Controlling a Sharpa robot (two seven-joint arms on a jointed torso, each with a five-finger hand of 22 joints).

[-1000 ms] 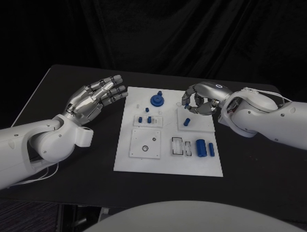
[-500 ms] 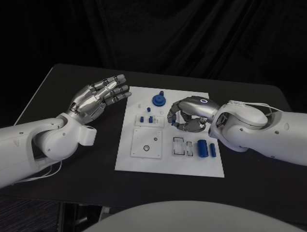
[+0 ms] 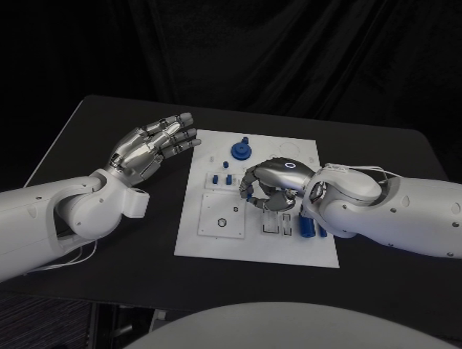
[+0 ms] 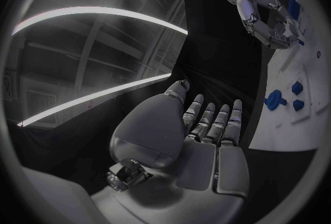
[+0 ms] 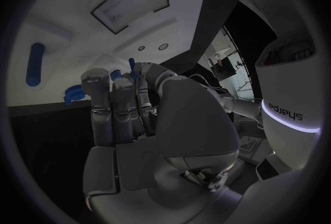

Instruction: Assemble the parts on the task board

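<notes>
The white task board (image 3: 212, 243) lies in the middle of the black table. On it stand a blue knob-shaped part (image 3: 240, 151) at the far end and small blue pegs (image 3: 222, 178) below it. My right hand (image 3: 271, 187) is curled over the board's middle, and a small blue part (image 5: 131, 62) shows between its thumb and fingertips. A blue cylinder (image 3: 306, 226) lies just beside that hand, partly hidden by the arm. My left hand (image 3: 152, 149) is raised beside the board's left edge with its fingers spread and nothing in it.
Recessed plates (image 3: 221, 222) with holes and slots sit on the board's near half. Bare black table (image 3: 116, 254) surrounds the board. The right forearm (image 3: 399, 214) crosses the board's right edge.
My right hand has moved from the board's far right corner toward me and leftward, over the board's middle, and now covers the small blue part. The left hand has barely moved.
</notes>
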